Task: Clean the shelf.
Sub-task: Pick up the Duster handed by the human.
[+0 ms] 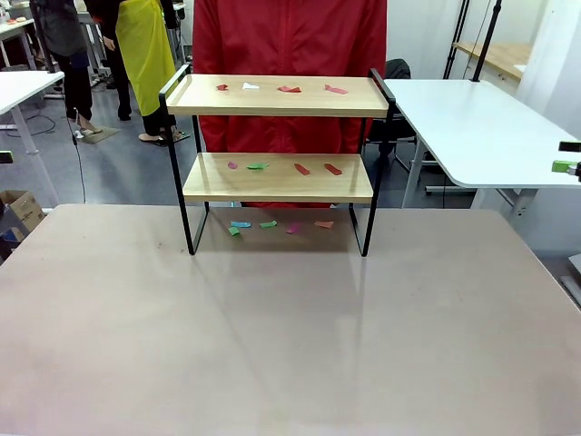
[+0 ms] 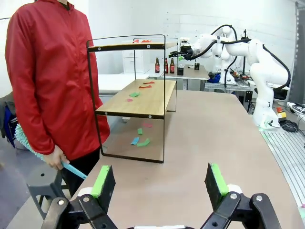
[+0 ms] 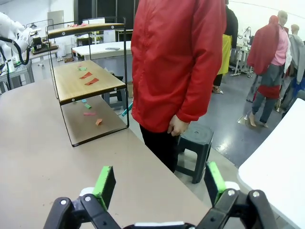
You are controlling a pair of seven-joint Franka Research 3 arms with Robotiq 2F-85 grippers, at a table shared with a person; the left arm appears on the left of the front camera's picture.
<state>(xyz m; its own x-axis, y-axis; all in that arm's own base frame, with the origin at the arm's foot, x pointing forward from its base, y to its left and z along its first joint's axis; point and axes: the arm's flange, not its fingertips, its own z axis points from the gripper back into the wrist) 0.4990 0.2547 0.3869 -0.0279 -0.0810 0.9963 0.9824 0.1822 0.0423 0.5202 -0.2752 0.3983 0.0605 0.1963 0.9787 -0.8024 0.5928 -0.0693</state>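
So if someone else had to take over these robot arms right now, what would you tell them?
Left gripper: open, empty, above the table.
Right gripper: open, empty.
The shelf stands at the far middle of the table. Coloured paper scraps lie on both its boards and on the table under it.
The person stands behind the shelf, holding a teal duster down at their side.
Done: nothing that shows. Left: clear every scrap off the shelf.

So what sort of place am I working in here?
Probably a lab or test hall: a two-tier light wooden shelf in a black metal frame, staged with small coloured scraps, and plain white work tables nearby.
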